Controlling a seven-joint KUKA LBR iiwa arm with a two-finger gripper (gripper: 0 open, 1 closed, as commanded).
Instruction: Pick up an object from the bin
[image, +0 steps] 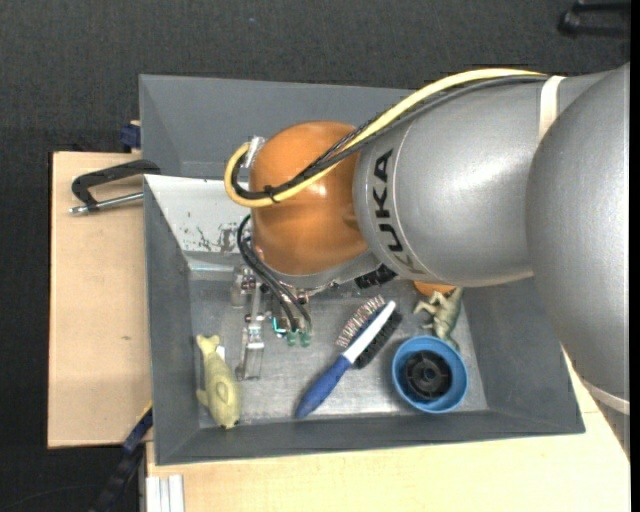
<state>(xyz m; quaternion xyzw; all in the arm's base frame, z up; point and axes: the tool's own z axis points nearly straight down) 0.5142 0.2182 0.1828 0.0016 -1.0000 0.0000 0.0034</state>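
Gripper (268, 325): low over bin (272, 392) floor, just left of blue-handled brush (350, 355); its opening cannot be told. Yellow fish toy (218, 384): farther left of brush. Likely risk: closing between both, grasping nothing.
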